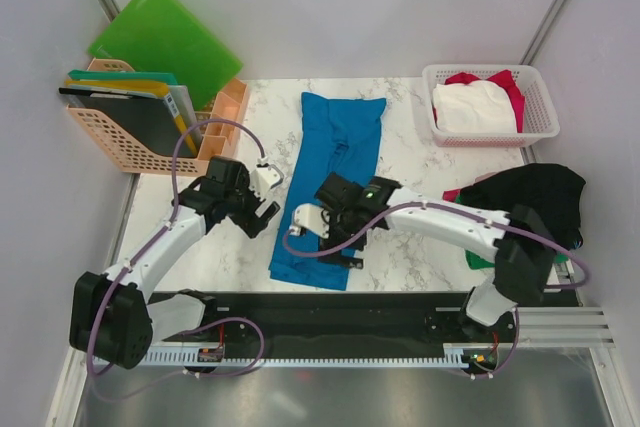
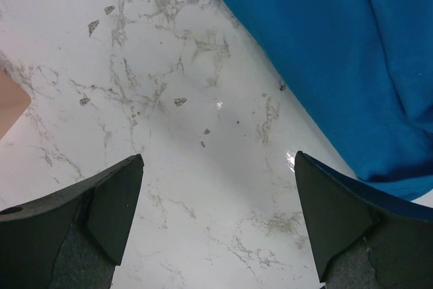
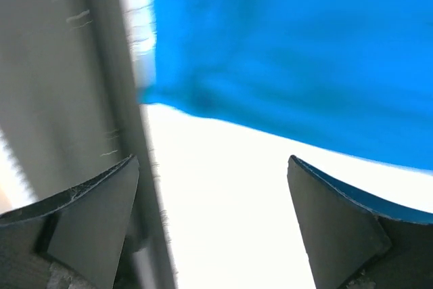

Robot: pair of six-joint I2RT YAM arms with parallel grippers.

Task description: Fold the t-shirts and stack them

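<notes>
The blue t-shirt [image 1: 335, 182] lies as a long strip running near-to-far on the bench [image 1: 420, 237], the right fingers [image 3: 331, 221] open and empty over its near end, the left fingers [image 2: 101, 214] open just beside its left edge.

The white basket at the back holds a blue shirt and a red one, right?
Not quite: the white basket holds a white t-shirt and a red t-shirt. The top view shows it; the blue t-shirt lies on the table.
</notes>
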